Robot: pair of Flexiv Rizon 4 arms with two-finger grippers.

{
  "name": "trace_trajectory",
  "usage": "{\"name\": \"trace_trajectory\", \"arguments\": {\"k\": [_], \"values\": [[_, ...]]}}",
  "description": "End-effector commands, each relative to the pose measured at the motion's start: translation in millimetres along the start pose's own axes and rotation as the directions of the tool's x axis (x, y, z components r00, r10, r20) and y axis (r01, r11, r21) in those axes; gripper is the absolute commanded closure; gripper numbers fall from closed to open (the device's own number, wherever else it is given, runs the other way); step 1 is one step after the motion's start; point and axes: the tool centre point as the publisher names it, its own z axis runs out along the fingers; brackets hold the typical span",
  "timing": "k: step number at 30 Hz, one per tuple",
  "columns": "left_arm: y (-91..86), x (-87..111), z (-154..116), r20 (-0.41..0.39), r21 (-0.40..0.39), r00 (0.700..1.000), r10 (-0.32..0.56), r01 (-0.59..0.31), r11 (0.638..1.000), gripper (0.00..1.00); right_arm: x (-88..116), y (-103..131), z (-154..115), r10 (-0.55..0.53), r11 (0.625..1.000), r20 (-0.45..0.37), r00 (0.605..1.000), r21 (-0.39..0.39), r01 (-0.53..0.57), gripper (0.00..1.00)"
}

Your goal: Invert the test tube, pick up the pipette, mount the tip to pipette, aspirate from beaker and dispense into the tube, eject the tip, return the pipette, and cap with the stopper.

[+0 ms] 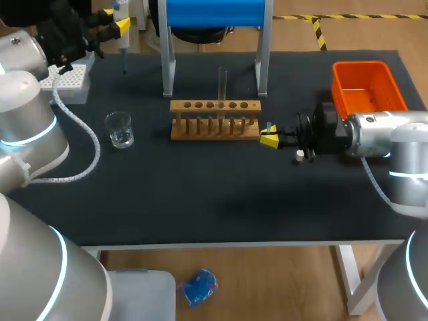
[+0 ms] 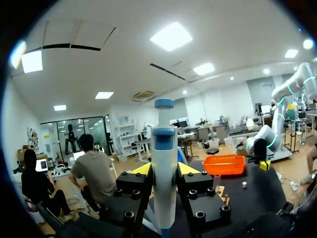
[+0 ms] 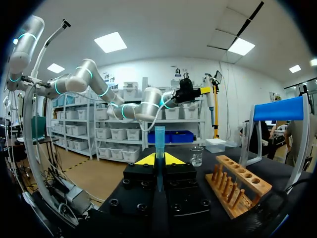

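My left gripper (image 1: pixel 117 23) is raised over the table's back left corner, shut on a white and blue pipette (image 1: pixel 122 33) that hangs upright with its shaft pointing down. In the left wrist view the pipette (image 2: pixel 163 168) fills the gap between the fingers. My right gripper (image 1: pixel 269 137) lies level beside the right end of the wooden rack (image 1: pixel 214 120), shut on a slim translucent blue piece (image 3: pixel 159 144) that looks like a pipette tip. A clear test tube (image 1: pixel 223 83) stands upright in the rack. The glass beaker (image 1: pixel 120 130) sits left of the rack.
A tip box (image 1: pixel 67 80) sits at the back left, under the raised pipette. The blue pipette stand (image 1: pixel 214 13) straddles the back of the rack. An orange basket (image 1: pixel 368 87) is at the back right. A small white object (image 1: pixel 299 156) lies under my right wrist.
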Motion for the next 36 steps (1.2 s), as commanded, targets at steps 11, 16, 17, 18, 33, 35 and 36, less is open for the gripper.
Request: {"name": "trace_trajectory", "arguments": {"k": [11, 16, 17, 18, 33, 35, 36], "values": [[2.3, 52.8, 32, -0.193, 0.009, 0.981, 0.024, -0.023, 1.000, 1.00, 1, 0, 0, -0.001, 1.000, 0.001, 1.000, 0.000, 0.001, 1.00], [1.0, 83.0, 28, -0.237, -0.005, 0.971, -0.009, 0.008, 1.000, 1.00, 1, 0, 0, -0.001, 1.000, 0.001, 1.000, 0.000, 0.001, 1.00], [-0.5, 90.3, 28, -0.249, 0.003, 0.968, -0.023, 0.025, 1.000, 1.00, 1, 0, 0, -0.001, 1.000, 0.001, 1.000, 0.000, 0.001, 1.00], [-2.0, 97.6, 30, -0.264, 0.009, 0.964, -0.037, 0.041, 0.999, 1.00, 1, 0, 0, -0.001, 1.000, 0.001, 1.000, 0.000, 0.001, 1.00], [-6.7, 112.8, 35, -0.289, 0.050, 0.955, -0.062, 0.080, 0.996, 1.00, 1, 0, 0, -0.001, 1.000, 0.001, 1.000, 0.000, 0.001, 1.00], [-12.5, 115.8, 39, -0.300, 0.055, 0.952, -0.055, 0.075, 0.996, 1.00, 1, 0, 0, -0.001, 1.000, 0.001, 1.000, 0.000, 0.001, 1.00], [-16.5, 119.7, 43, -0.308, 0.059, 0.950, -0.056, 0.078, 0.995, 1.00, 1, 0, 0, -0.001, 1.000, 0.001, 1.000, 0.000, 0.001, 1.00]]}}
